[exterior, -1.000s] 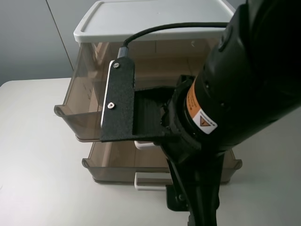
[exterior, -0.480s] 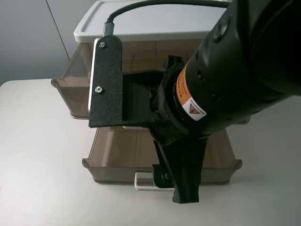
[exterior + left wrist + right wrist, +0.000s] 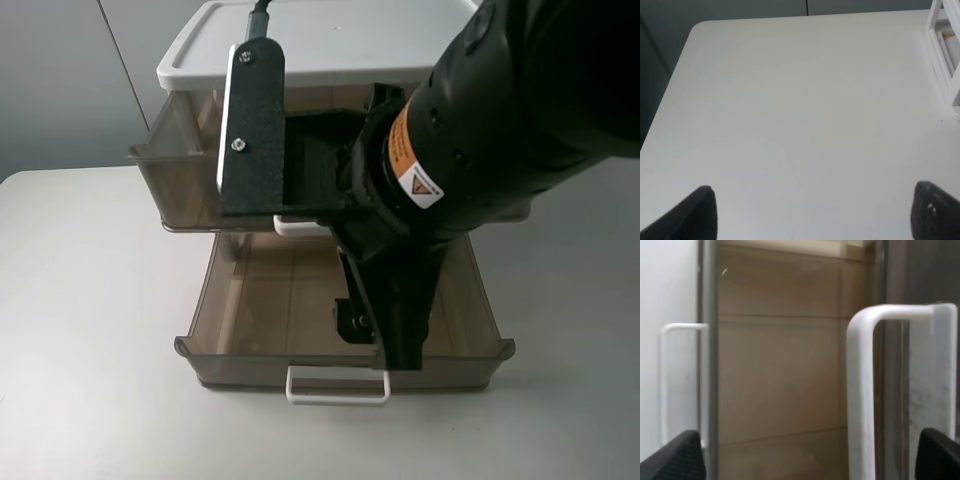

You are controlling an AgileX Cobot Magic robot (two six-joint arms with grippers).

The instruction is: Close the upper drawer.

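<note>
The upper drawer (image 3: 183,187), tall and smoky-brown with flared rim corners, sticks partly out under the white cabinet top (image 3: 330,40). Part of its white loop handle (image 3: 296,226) shows below my right arm. My right gripper (image 3: 385,335) hangs in front of this drawer, over the lower one. In the right wrist view the gripper (image 3: 812,460) is open, with the wide white handle (image 3: 862,390) between its fingers; I cannot tell whether it touches. My left gripper (image 3: 815,215) is open and empty above the bare table and is not seen in the exterior high view.
A lower brown drawer (image 3: 455,355) is pulled far out, its thin white handle (image 3: 337,385) at the front; it also shows in the right wrist view (image 3: 664,380). The white table (image 3: 80,330) lies around the cabinet. The cabinet's white frame (image 3: 945,60) edges the left wrist view.
The upper drawer has slid back toward the cabinet, uncovering more of the lower drawer. My right arm and gripper have moved the same way with it.
</note>
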